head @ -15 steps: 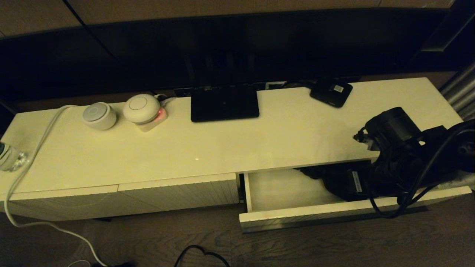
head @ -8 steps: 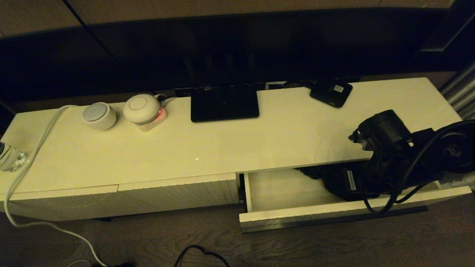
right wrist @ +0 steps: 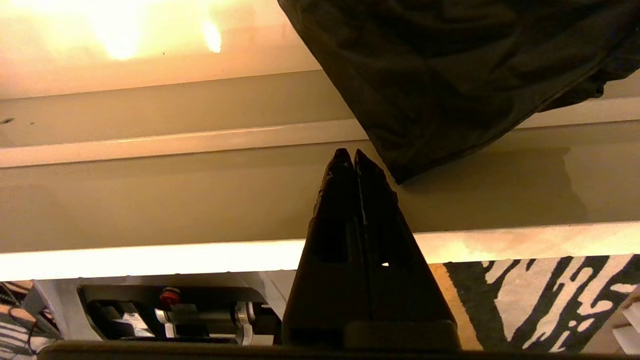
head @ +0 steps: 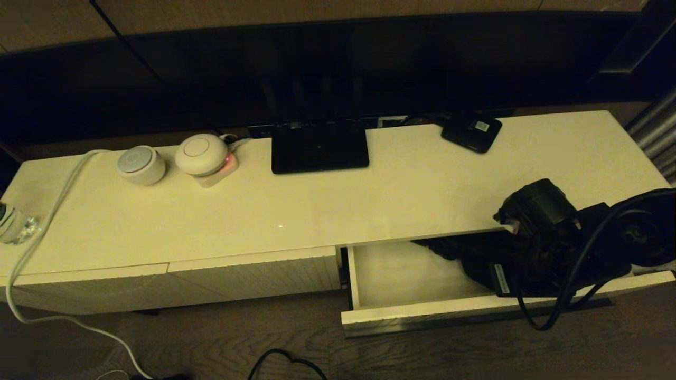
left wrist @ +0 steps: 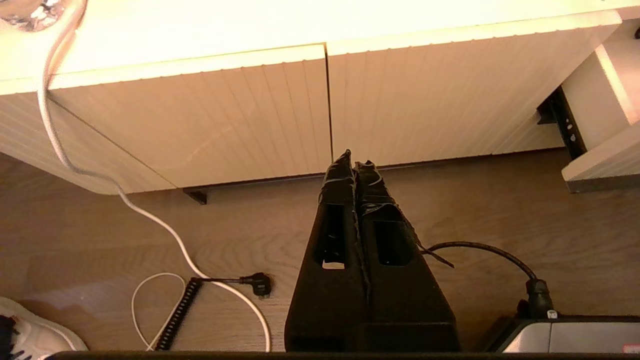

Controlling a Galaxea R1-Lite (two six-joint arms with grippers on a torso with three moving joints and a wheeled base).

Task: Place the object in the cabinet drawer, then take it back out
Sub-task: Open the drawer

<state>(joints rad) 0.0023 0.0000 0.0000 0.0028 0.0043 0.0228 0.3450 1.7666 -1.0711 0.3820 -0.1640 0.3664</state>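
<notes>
The cabinet drawer (head: 401, 307) stands pulled out at the right of the cream cabinet. The black folding umbrella (head: 465, 258) lies inside it, its bunchy fabric (right wrist: 450, 75) partly under the cabinet top. My right arm (head: 544, 211) reaches down over the drawer's right half and hides the umbrella's right end. My right gripper (right wrist: 354, 152) is shut on nothing. Its tips point at the drawer's inner wall (right wrist: 150, 200), just short of the fabric. My left gripper (left wrist: 354, 156) is shut and empty, low in front of the closed ribbed fronts (left wrist: 250, 110).
On the cabinet top are a flat black stand (head: 319, 145), a small black box (head: 471, 132), two white round devices (head: 141, 164) (head: 200, 154), a white cable (head: 53, 211) and a bottle (head: 13, 224). Cables (left wrist: 225, 285) lie on the wood floor.
My right arm has dropped lower and come toward the drawer's front edge. The umbrella stays in the drawer, with more fabric showing to the left.
</notes>
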